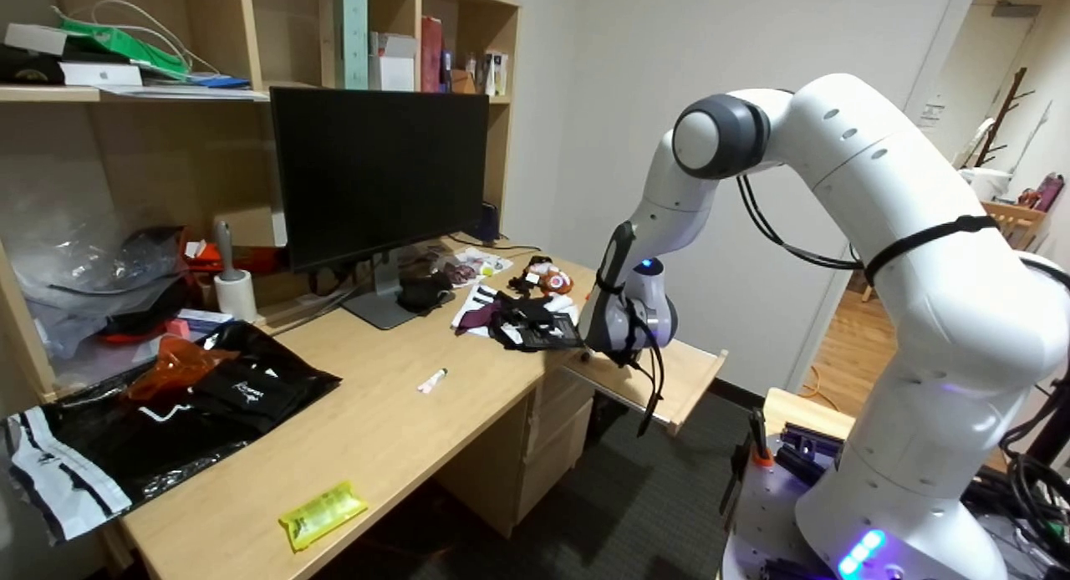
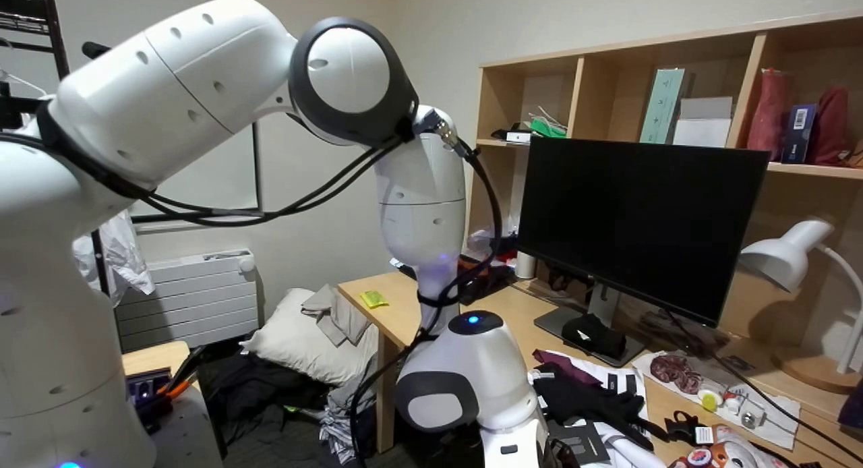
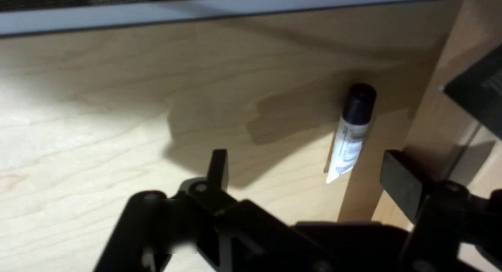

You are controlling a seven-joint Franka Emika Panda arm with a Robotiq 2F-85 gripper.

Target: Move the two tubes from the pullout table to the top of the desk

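Where grained board (image 3: 137,127) spreads, tapered tube (image 3: 349,136), dark-capped

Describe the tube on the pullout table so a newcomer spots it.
Start at the long wooden desk, then the pullout table jutting out below. In the wrist view, the tube lies on that board toward the right, capped end away from the gripper. Unlike the flat black item farther right, it's slender and white with a dark cap.

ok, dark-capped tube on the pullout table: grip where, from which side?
Probably grip the tube at its white mid-body, clear of the dark cap, from above: it's slender, lies on its side, its length roughly crosswise to how the open gripper closes.
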